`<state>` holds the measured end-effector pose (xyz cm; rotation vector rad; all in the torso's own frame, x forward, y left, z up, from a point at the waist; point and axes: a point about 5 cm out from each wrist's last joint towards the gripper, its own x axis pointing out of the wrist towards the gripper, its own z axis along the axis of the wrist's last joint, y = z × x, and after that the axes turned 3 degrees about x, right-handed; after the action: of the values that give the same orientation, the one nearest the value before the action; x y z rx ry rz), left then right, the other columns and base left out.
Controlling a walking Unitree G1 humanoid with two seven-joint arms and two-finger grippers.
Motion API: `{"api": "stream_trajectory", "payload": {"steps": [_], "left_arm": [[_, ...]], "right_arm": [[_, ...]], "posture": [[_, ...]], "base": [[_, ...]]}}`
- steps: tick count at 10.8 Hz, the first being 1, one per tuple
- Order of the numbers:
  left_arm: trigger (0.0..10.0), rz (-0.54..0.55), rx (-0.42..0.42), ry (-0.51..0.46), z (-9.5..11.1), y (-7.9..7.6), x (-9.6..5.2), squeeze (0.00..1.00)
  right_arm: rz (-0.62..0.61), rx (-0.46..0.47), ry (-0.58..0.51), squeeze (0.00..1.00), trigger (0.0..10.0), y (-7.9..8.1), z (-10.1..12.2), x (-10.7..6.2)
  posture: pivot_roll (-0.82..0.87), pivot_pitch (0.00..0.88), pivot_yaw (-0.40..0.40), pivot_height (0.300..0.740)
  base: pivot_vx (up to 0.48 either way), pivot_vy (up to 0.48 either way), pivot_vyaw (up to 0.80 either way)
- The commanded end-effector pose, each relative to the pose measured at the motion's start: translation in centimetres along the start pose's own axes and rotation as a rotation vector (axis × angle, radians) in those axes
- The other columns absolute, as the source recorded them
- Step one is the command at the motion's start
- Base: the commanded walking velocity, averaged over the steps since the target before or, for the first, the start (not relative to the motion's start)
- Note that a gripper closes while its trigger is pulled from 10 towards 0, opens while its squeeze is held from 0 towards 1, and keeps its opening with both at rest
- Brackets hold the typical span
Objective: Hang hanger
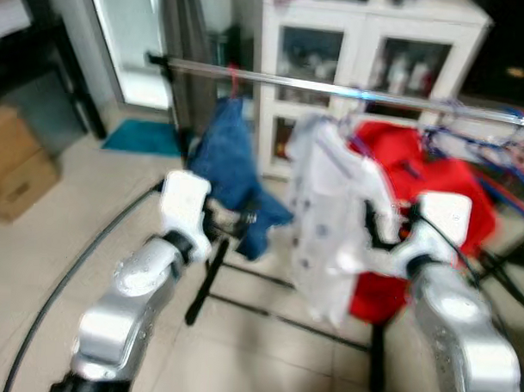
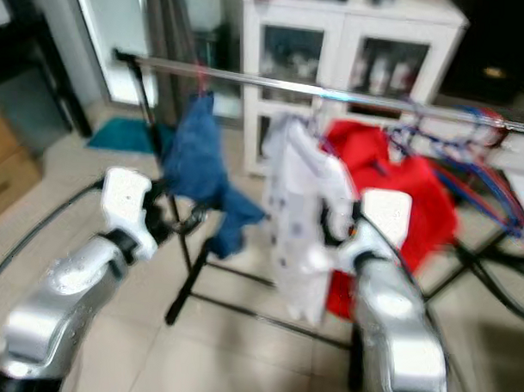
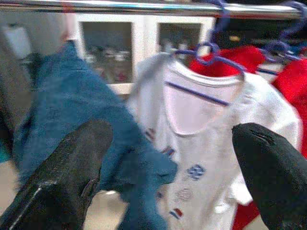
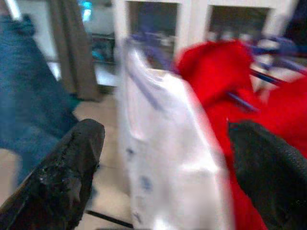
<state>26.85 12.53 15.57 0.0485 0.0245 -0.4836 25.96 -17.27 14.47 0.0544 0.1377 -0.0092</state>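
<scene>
**White shirt on its hanger at the rail, both grippers standing off**

A metal rail of a black-legged garment rack is shown running across the scene in front of a white cabinet. Three garments are seen along it: a blue garment toward the robot's left, a white shirt in the middle, and a red garment just behind and to the right of the shirt. The white shirt is carried on a purple hanger, whose hook is seen reaching up to the rail in the left wrist view; whether it is fully seated over the rail cannot be told, as the frames are blurred.

The left gripper is held in front of the blue garment and the shirt with its two fingers spread wide and nothing between them. The right gripper is likewise spread and empty, pointed at the shirt and the red garment beside it.

The step in hand is judged to be the check or release after hanging. It is best done by confirming that the hook sits squarely on the rail and by drawing the fingers straight back, so that the shirt fabric is not snagged. Neighbouring blue hangers at the right end should be left undisturbed.
</scene>
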Motion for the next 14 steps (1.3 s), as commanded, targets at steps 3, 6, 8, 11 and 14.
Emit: {"api": "stream_trajectory", "payload": {"steps": [3,6,8,11,14], "left_arm": [[10.0,0.023,0.017,0.002,0.1,0.7,-0.4,1.0],[10.0,0.008,0.022,0.012,-0.1,0.7,-0.5,1.0],[10.0,-0.002,0.023,0.015,-0.2,0.6,-0.4,1.0],[10.0,-0.057,0.027,0.017,-0.2,0.2,-0.4,1.0],[10.0,-0.164,0.055,0.001,0.3,-0.4,-0.6,1.0]], "right_arm": [[0.055,0.033,-0.007,0.0,10.0,1.5,0.2,0.3],[0.028,0.047,-0.065,0.0,10.0,1.2,1.0,0.4],[0.021,0.05,-0.079,0.0,10.0,1.0,1.4,0.5],[0.051,0.062,-0.142,1.0,10.0,1.3,2.4,0.8],[0.048,-0.019,-0.07,1.0,10.0,0.6,3.2,4.3]], "posture": [[0.12,0.0,0.02,0.74],[0.12,0.0,0.024,0.74],[0.12,0.0,0.024,0.74],[0.12,0.0,0.028,0.74],[0.13,0.0,0.035,0.74]], "base": [[0.314,0.0,0.0],[0.317,0.0,0.0],[0.319,0.0,0.0],[0.204,0.0,0.0],[0.0,0.0,0.0]]}}
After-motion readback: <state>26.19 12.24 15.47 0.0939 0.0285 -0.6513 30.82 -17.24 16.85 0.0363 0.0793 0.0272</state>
